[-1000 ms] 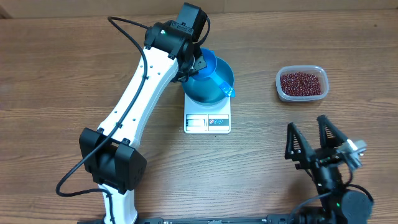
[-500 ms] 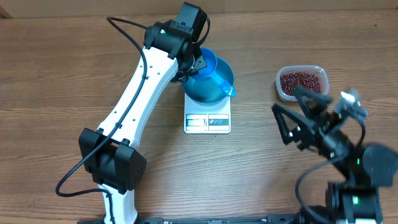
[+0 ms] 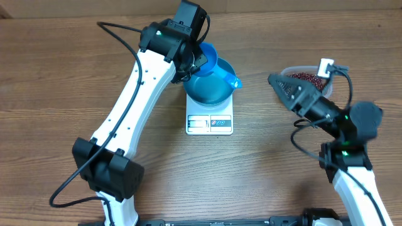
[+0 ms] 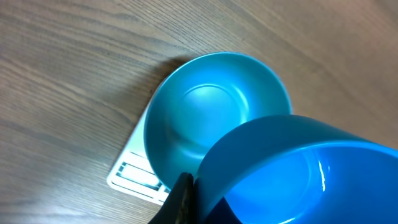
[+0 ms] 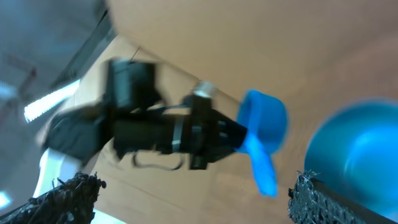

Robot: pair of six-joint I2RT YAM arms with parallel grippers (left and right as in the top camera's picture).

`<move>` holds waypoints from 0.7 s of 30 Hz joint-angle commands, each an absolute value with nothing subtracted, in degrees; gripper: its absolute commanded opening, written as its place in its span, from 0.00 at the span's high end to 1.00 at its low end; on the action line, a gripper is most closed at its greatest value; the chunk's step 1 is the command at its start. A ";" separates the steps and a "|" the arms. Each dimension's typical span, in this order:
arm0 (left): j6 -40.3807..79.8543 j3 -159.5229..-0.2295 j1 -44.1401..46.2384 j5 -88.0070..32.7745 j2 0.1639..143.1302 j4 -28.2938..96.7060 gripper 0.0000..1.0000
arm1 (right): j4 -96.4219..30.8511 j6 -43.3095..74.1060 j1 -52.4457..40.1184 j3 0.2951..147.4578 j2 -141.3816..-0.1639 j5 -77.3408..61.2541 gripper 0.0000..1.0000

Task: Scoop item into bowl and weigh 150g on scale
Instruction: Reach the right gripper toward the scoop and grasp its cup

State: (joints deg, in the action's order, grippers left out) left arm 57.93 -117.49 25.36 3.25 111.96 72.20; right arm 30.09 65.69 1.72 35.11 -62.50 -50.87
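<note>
- The left tool (image 3: 196, 61) is pinched on a small blue scoop (image 3: 209, 58), just over the far-left rim of the blue bowl (image 3: 210, 93).
- The bowl sits on the white scale (image 3: 209, 123).
- The right tool (image 5: 193, 199) is spread wide, just left of the clear tub (image 3: 289, 70) of red-brown beans (image 3: 311, 76), far right.

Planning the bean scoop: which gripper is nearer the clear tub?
Right. The right gripper hovers at the left edge of the tub; the left gripper is over the bowl, holding the scoop.

Bright, even light; my right wrist feed is smeared.
Everything ahead of the right end effector (image 5: 193, 199) blurs; soft glare streaks the scoop (image 4: 298, 168); overhead looks sharp.
</note>
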 commanded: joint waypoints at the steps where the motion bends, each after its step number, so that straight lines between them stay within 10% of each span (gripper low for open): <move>1: 66.87 -119.11 25.06 3.44 109.36 72.49 0.96 | 30.76 76.75 0.38 36.23 -65.41 -48.10 0.00; 21: 75.20 -119.09 27.31 -5.34 109.36 74.32 0.96 | 29.12 71.48 -11.57 36.23 -67.05 -28.93 0.00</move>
State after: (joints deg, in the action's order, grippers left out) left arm 74.02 -117.60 25.85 -4.29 110.89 74.00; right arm 29.67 73.08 -11.05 35.11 -67.24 -32.27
